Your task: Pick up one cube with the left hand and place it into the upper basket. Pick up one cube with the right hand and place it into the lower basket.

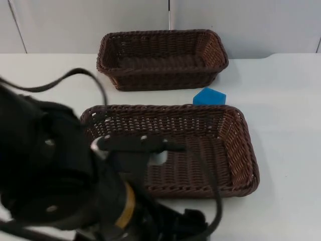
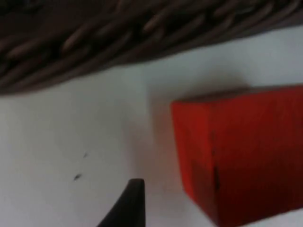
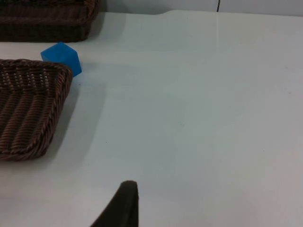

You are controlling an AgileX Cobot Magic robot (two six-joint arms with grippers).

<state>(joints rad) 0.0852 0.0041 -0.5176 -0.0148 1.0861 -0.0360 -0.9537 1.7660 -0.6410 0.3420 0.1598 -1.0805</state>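
Fingers of the left gripper [image 2: 135,201] hang low beside a red cube [image 2: 239,151] on the worktop [image 2: 71,142], apparently by the near basket [image 1: 235,165]; open or closed, I cannot tell. Blue cube [image 1: 209,96] sits between it and the far basket [image 1: 160,59].

I see a white table [image 1: 286,100] that runs back to a grey wall. Two brown woven baskets sit right on it. The upper basket [image 1: 161,59] is at the far side, close to the wall. The lower basket [image 1: 235,150] is bigger and sits nearer to me. A blue cube [image 1: 209,96] lies on the table between them, just beside the far rim of the lower one. A red cube [image 2: 241,151] also rests on the table, near a basket's woven side
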